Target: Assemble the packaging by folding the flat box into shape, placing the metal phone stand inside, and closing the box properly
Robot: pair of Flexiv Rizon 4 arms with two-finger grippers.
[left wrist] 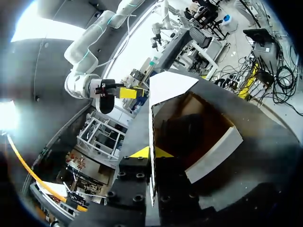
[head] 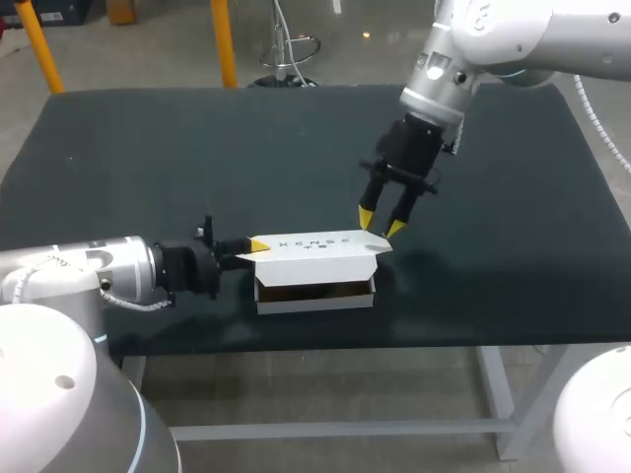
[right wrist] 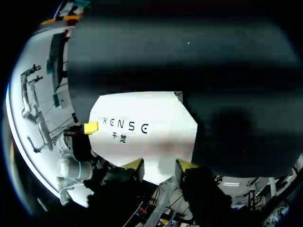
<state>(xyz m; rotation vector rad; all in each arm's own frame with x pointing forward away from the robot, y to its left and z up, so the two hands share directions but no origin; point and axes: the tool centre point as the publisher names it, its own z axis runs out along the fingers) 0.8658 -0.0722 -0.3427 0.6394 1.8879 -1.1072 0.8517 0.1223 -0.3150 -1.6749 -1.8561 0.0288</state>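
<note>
Finds box (head: 315,294) on worktop (head: 148,158), long axis running from left fingers (head: 258,243) to right fingers (head: 366,218). Notes lid (head: 311,251) half raised, one end pinched between left fingers. Sees right fingers spread and empty, tips at lid's other end, judged better placed to press it shut.

Finish of box (head: 314,254): white outside, black lettering on lid, brown inside. table (head: 148,158): plain dark. left gripper (head: 258,243), right gripper (head: 380,224): black, yellow tips.
</note>
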